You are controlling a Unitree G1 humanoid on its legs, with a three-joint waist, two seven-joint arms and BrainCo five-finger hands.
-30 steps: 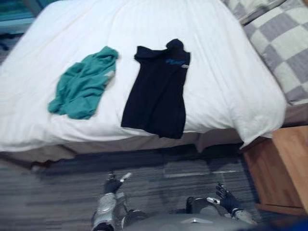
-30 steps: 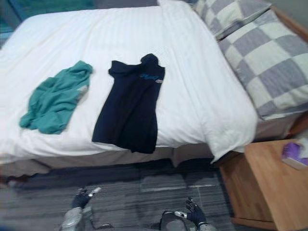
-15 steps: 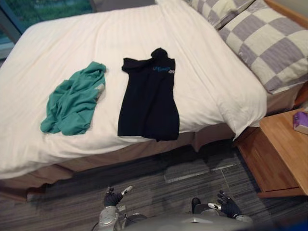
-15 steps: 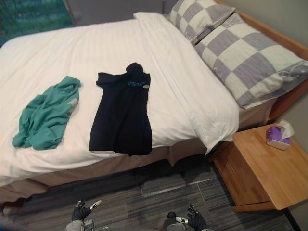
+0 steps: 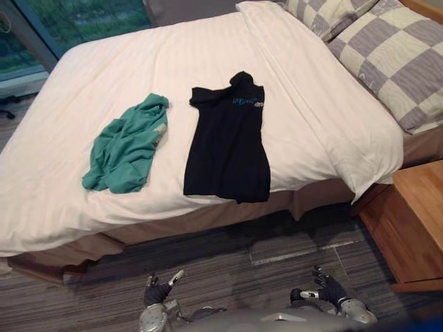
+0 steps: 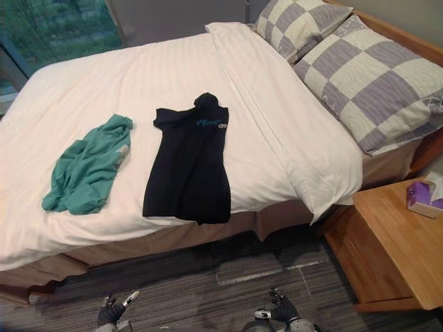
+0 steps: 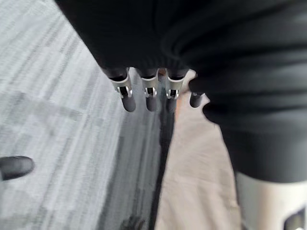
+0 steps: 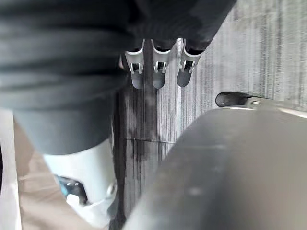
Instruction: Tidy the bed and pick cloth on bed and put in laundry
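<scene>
Shirt (image 5: 227,142) lies well beyond right hand (image 5: 327,289).

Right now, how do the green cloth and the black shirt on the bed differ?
The green cloth is crumpled in a heap; the black shirt lies spread flat. The green cloth sits back from the bed's near edge; the black shirt's hem reaches it. Both rest on the white bed cover, apart.

Checkered pillows (image 6: 374,90); wooden nightstand (image 6: 387,252) bearing purple box (image 6: 423,198); grey carpet (image 6: 208,294).
</scene>
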